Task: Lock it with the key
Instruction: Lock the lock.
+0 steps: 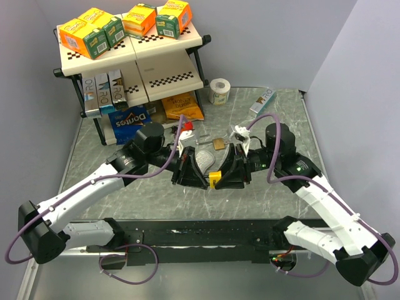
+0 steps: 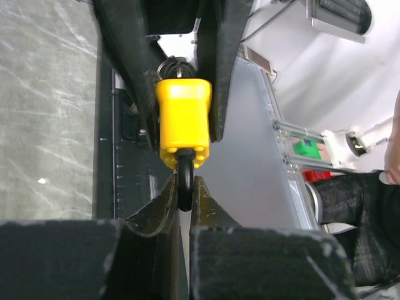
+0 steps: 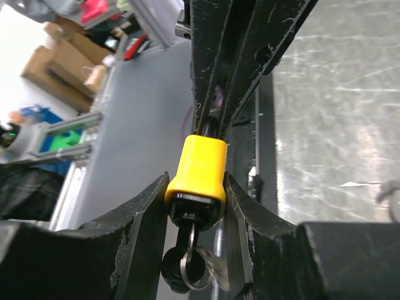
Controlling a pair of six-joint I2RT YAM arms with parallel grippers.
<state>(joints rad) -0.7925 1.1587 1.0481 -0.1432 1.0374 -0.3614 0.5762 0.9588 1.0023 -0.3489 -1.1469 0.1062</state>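
Padlock up off the desk, right in the middle just ahead of the arm bases, and both arms are sharing it! Left hand is pinched almost fully closed on the black shackle, and that looks like a bracing grip, so the lock cannot swing or spin. Right hand sits half spread with its fingers pressed flat on the two sides of the yellow body. That leaves the keyway end free, facing back toward the right wrist. The key sits in that end, its ring dangling below, and neither hand touches it. By my read, the hold steadies the lock so the key can be turned, but one hand would have to regrip first. Whether the shackle is fully home I cannot tell. Count it up: one yellow padlock, one key, two hands. At the far left, one shelf rack carries four orange-and-green boxes on its top tier, and one blue chip bag lies below.
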